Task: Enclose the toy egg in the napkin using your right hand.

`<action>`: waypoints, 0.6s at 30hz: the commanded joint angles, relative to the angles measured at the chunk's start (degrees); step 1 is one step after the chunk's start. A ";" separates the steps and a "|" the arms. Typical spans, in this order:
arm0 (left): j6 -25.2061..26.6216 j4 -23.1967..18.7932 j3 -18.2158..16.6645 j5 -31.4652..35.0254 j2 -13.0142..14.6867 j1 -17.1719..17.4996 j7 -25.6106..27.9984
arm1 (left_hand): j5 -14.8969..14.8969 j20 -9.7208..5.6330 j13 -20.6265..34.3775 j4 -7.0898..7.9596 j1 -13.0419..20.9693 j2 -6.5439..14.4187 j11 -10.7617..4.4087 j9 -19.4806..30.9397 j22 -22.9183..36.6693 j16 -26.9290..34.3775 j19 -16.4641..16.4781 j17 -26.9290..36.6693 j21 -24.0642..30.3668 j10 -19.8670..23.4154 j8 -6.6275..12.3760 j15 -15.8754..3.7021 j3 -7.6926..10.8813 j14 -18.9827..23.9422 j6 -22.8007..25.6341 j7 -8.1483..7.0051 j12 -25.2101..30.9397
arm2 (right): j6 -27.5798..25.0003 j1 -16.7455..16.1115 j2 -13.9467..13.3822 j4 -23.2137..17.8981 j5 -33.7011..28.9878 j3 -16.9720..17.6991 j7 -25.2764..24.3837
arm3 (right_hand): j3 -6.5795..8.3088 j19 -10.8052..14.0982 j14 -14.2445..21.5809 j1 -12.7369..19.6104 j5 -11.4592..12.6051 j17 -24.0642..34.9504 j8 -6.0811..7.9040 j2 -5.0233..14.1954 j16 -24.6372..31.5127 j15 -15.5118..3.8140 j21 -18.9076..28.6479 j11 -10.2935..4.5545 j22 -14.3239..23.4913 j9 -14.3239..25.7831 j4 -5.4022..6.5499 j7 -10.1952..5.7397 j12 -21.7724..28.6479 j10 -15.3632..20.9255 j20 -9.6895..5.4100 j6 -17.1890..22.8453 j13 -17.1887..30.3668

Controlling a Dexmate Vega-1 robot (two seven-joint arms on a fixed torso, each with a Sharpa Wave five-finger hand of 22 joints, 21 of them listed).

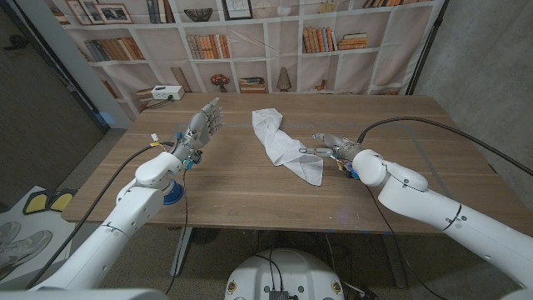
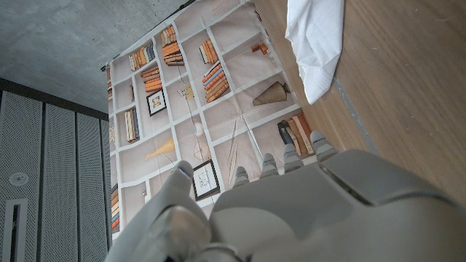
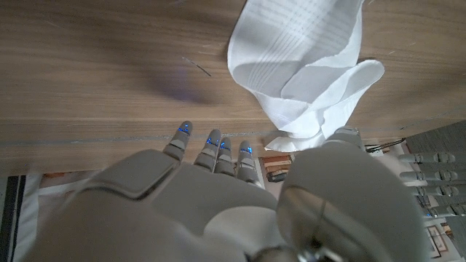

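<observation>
Napkin [image 1: 285, 147] lies bunched mid-table, long axis running diagonally away toward the left, egg unseen, near end below fingertips of right hand [image 1: 330, 148], fingers apart, gripping nothing.

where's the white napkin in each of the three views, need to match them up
Head view: the napkin lies crumpled at the table's middle, just beside the right hand.
Left wrist view: one end of it shows at the picture's top right, on the wood.
Right wrist view: bunched beyond the right hand's fingertips.
Shared landmark: the wooden table.
</observation>
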 commanded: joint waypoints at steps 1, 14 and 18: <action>-0.89 2.50 0.64 -0.61 -0.01 -1.69 -1.72 | 0.49 0.32 0.14 0.04 0.30 -0.08 -0.19 0.15 0.21 0.26 0.47 0.14 0.23 -0.31 -0.07 -0.07 -0.05 -0.24 -1.19 0.29 0.05 | -15.11 7.93 -2.59 -5.95 -8.51 -11.28 11.04 | -1.25 -1.64 -2.63 -0.33 1.09 -0.05 0.23 -0.53 0.15 0.55 -0.89 0.74 0.33 0.02 0.05 0.52 -0.65 -5.18 0.11 -2.26 0.55; -1.25 3.92 0.91 -0.98 0.04 -2.57 -2.46 | 0.49 0.32 0.13 0.04 0.35 -0.07 0.01 0.15 0.21 0.25 0.46 0.14 0.22 -0.24 -0.09 -0.06 -0.05 -0.25 -1.25 0.34 0.08 | -28.13 23.69 1.42 -4.59 -32.66 -35.28 28.14 | -3.16 -5.04 -9.07 0.32 2.87 -0.47 -0.09 -1.16 0.04 1.22 -2.67 1.65 0.70 -0.27 -0.21 2.10 -1.04 -13.76 0.50 -10.79 1.16; -1.37 4.04 0.90 -0.98 0.04 -2.63 -2.40 | 0.49 0.32 0.13 0.03 0.36 -0.07 -0.01 0.15 0.21 0.24 0.46 0.14 0.21 -0.25 -0.10 -0.05 -0.06 -0.27 -1.26 0.32 0.08 | -26.37 22.56 1.83 -4.35 -35.52 -35.03 27.90 | -3.62 -4.73 -8.63 0.36 3.18 -0.56 0.78 -1.34 0.57 1.02 -2.62 1.51 0.76 -0.28 -0.22 2.14 -0.06 -12.58 0.49 -9.69 1.26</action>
